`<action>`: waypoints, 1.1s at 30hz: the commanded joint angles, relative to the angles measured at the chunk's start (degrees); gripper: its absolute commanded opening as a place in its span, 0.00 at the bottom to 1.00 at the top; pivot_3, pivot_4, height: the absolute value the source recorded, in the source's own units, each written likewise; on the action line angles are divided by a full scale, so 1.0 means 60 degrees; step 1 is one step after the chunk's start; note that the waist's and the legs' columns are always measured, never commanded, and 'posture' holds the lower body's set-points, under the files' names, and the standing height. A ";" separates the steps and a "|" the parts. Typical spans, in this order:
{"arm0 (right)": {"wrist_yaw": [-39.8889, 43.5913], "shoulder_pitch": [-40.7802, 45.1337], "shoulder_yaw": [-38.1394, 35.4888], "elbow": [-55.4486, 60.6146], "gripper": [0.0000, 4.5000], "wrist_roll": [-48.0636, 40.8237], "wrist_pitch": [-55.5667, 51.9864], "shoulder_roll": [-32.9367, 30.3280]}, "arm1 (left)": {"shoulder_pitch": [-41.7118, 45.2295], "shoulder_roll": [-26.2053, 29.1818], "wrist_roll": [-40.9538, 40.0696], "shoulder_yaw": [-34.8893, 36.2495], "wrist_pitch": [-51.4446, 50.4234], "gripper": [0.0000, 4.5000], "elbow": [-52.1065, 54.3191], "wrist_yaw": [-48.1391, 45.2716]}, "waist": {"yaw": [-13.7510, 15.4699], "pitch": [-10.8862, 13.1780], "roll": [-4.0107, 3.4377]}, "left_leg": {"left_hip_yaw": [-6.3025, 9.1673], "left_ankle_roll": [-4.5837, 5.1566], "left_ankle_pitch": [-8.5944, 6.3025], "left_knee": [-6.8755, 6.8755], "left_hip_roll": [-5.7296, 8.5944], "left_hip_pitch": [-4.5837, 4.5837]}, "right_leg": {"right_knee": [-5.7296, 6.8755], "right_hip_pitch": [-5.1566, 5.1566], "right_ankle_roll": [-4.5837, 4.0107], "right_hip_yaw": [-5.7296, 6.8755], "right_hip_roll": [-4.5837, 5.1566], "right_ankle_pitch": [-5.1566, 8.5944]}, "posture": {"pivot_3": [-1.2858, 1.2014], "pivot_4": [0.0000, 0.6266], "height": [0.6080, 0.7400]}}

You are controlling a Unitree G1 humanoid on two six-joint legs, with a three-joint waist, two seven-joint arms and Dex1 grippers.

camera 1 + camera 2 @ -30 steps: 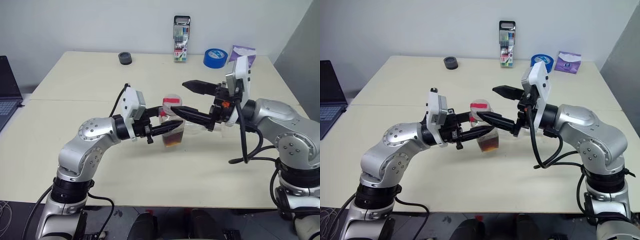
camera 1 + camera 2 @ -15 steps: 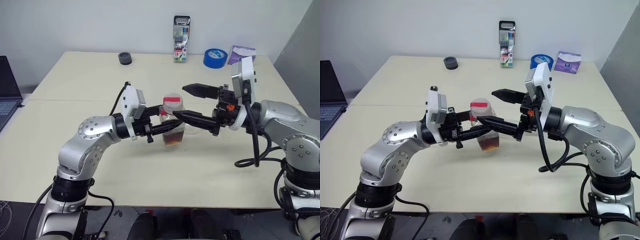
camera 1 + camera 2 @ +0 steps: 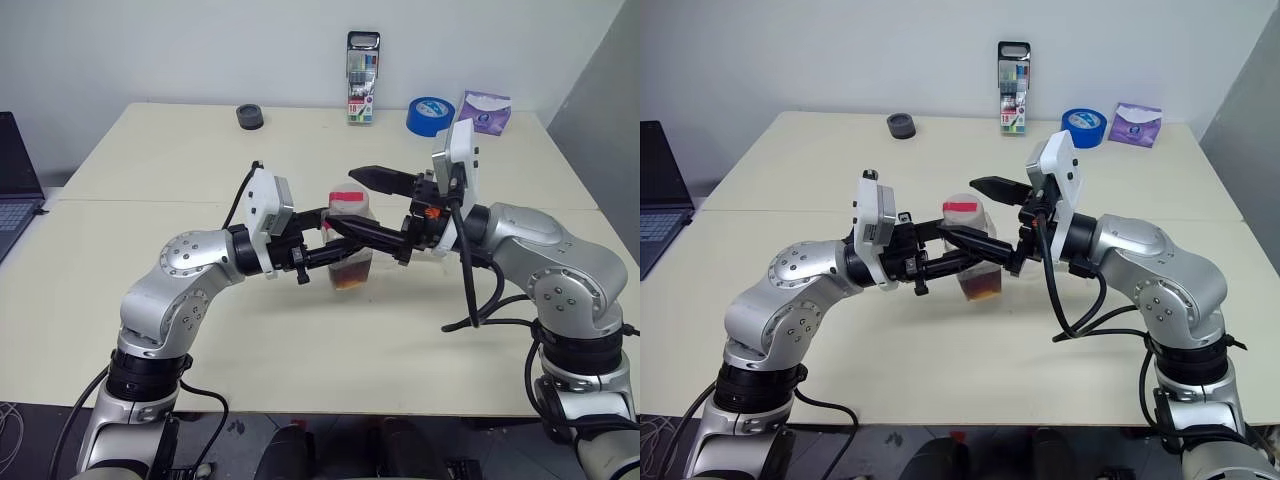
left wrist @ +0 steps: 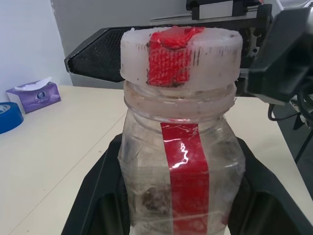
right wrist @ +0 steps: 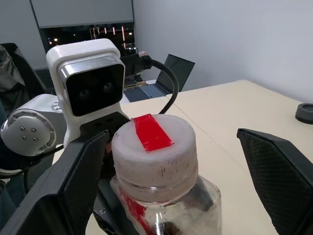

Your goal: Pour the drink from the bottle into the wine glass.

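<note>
The bottle point(image 3: 349, 240) stands upright above the cream table point(image 3: 150, 170), clamped around its clear body by the left gripper point(image 3: 335, 255), whose two black fingers press on opposite sides of it just below the neck. In the left wrist view the red label strip point(image 4: 185, 171) runs down the middle of the bottle's wall between those fingers. The drink point(image 3: 347, 277), a small dark red-brown pool, sits at the bottom of the bottle.

The right gripper point(image 3: 970, 212) reaches in from the other side with its jaws spread wide apart, one finger on each side of the cap point(image 5: 152, 147). In the right wrist view the white cap with its red patch lies between the two fingers point(image 5: 276, 176), nearer one than the other, and neither finger visibly touches it.

At the far edge of the table stand a marker pack point(image 3: 363, 78), a blue tape roll point(image 3: 431, 115), a purple tissue pack point(image 3: 483, 108) and a small dark round object point(image 3: 250, 117). A laptop point(image 3: 14, 185) sits off to the robot's left.
</note>
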State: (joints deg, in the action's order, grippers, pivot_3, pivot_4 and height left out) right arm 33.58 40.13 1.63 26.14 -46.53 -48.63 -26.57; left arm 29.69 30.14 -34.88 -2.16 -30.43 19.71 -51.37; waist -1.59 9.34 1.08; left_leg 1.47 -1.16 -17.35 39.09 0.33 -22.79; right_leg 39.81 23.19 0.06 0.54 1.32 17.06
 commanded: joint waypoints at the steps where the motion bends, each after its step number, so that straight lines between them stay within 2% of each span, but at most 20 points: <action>1: -0.0094 0.0288 -0.0422 0.0046 1.00 -0.0167 -0.0016 -0.0074 | 0.0042 0.0014 0.0027 0.0111 0.0234 0.45 0.0322 0.0031 | 0.0000 0.0000 0.0000 | 0.0000 0.0000 0.0000 0.0000 0.0000 0.0000 | 0.0001 0.0000 0.0000 0.0000 0.0000 0.0000 | 0.52 0.24 1.00; 9: -0.0079 0.0143 -0.0594 0.0212 1.00 -0.0422 -0.0305 -0.0366 | -0.0005 0.0004 0.0041 0.0107 0.0265 0.45 0.0315 0.0049 | -0.0001 0.0000 0.0000 | 0.0000 0.0003 -0.0002 0.0000 0.0000 -0.0001 | 0.0000 0.0000 0.0000 0.0000 0.0000 0.0000 | 0.52 0.24 1.00; 17: -0.0439 0.0238 -0.0583 0.0699 1.00 -0.1274 -0.0744 -0.0091 | 0.0056 -0.0023 0.0059 0.0051 0.0288 0.45 0.0297 0.0018 | -0.0002 0.0000 0.0000 | 0.0000 0.0004 -0.0002 0.0000 0.0000 -0.0001 | 0.0001 0.0000 0.0000 0.0000 0.0000 0.0000 | 0.52 0.24 1.00; 23: -0.0810 0.0245 -0.0438 0.0715 1.00 -0.1267 -0.0659 0.0294 | 0.0071 0.0002 0.0158 0.0006 0.0336 0.45 0.0299 0.0006 | -0.0005 0.0000 0.0000 | 0.0000 0.0004 -0.0002 0.0000 0.0000 0.0000 | 0.0001 0.0000 0.0000 0.0000 0.0000 0.0000 | 0.52 0.24 1.00; 26: -0.0842 0.0235 -0.0394 0.0704 0.87 -0.1167 -0.0587 0.0367 | 0.0036 0.0014 0.0169 0.0040 0.0323 0.45 0.0329 0.0004 | -0.0005 0.0000 0.0000 | 0.0000 0.0004 -0.0002 0.0000 -0.0001 0.0000 | 0.0002 0.0000 0.0000 0.0001 0.0000 0.0000 | 0.52 0.24 1.00; 32: -0.0608 0.0083 -0.0181 0.0769 0.41 -0.0801 -0.0362 0.0233 | 0.0077 0.0019 0.0227 0.0077 0.0346 0.45 0.0246 -0.0013 | -0.0006 0.0000 0.0000 | 0.0000 0.0004 -0.0002 -0.0001 0.0000 0.0000 | 0.0000 0.0000 0.0000 0.0000 0.0000 0.0000 | 0.52 0.24 1.00; 33: -0.0608 0.0094 -0.0187 0.0761 0.41 -0.0763 -0.0323 0.0241 | 0.0081 0.0014 0.0231 0.0082 0.0342 0.45 0.0248 -0.0009 | -0.0007 0.0000 0.0000 | 0.0000 0.0004 -0.0002 -0.0001 0.0000 0.0000 | 0.0001 0.0000 0.0000 0.0000 0.0000 0.0000 | 0.52 0.24 1.00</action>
State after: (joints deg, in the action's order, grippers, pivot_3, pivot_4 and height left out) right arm 29.35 40.17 0.57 28.90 -51.03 -51.92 -25.07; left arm 29.44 30.15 -33.36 -2.34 -29.77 19.71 -51.41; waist -1.63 9.34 1.07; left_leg 1.47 -1.14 -17.36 39.08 0.33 -22.78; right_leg 39.83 23.19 0.07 0.54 1.31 17.06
